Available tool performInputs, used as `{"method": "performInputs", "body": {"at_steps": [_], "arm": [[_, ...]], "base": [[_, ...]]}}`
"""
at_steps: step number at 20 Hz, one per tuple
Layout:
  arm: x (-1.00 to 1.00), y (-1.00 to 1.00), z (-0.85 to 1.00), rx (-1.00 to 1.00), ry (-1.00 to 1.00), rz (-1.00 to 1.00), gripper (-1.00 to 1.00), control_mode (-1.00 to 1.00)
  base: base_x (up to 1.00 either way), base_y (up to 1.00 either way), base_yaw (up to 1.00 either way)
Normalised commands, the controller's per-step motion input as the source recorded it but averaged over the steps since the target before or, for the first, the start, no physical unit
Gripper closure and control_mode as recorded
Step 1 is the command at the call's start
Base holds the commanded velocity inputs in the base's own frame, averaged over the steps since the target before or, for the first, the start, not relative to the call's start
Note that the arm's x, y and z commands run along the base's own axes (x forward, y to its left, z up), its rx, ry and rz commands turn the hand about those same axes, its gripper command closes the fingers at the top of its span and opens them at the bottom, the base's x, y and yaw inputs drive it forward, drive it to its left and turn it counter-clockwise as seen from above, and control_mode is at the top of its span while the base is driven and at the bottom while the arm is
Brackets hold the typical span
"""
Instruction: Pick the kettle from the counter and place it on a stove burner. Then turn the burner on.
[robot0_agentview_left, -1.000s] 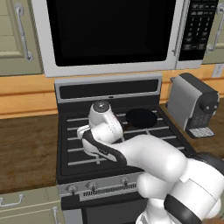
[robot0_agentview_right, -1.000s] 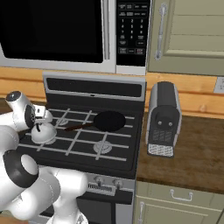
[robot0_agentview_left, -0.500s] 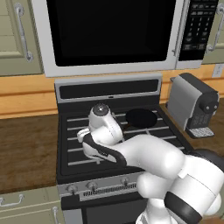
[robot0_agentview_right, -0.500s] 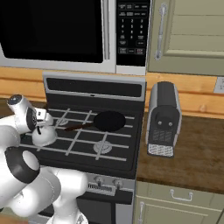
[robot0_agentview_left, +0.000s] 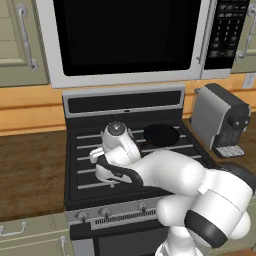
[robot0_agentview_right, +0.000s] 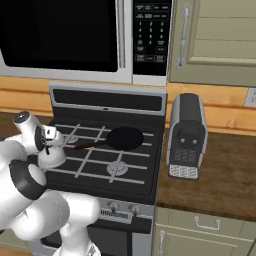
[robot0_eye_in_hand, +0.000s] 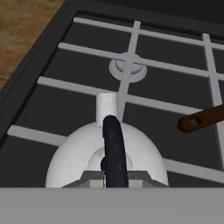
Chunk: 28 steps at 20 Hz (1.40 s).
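White and dome-shaped, the kettle (robot0_eye_in_hand: 107, 155) hung low over the front-left stove burner (robot0_agentview_right: 52, 159), having descended over the last second; we judged set-down imminent. Our gripper (robot0_eye_in_hand: 114, 177) was clamped on its thin black handle (robot0_eye_in_hand: 114, 148). To the right, the frying pan (robot0_agentview_right: 125, 138) occupied a rear burner.
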Motion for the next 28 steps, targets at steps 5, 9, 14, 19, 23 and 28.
{"method": "performInputs", "body": {"at_steps": [5, 9, 14, 19, 23, 28], "arm": [[0.38, 0.0, -0.01, 0.0, 0.0, -0.1, 1.0, -1.0], [0.17, 0.0, 0.0, 0.0, 0.0, -0.08, 1.0, -1.0], [0.0, 0.0, 0.0, 0.0, -0.01, -0.01, 1.0, -1.0], [0.0, 0.0, 0.0, 0.0, 0.0, 0.0, -1.0, -1.0], [-0.12, 0.0, 0.0, 0.0, 0.0, 0.0, -1.0, -1.0], [-0.43, 0.05, -0.02, -0.01, 0.01, 0.0, -1.0, -1.0]], "base": [[0.0, 0.0, 0.0], [0.0, 0.0, 0.0], [0.0, 0.0, 0.0], [0.0, 0.0, 0.0], [0.0, 0.0, 0.0], [0.0, 0.0, 0.0]]}}
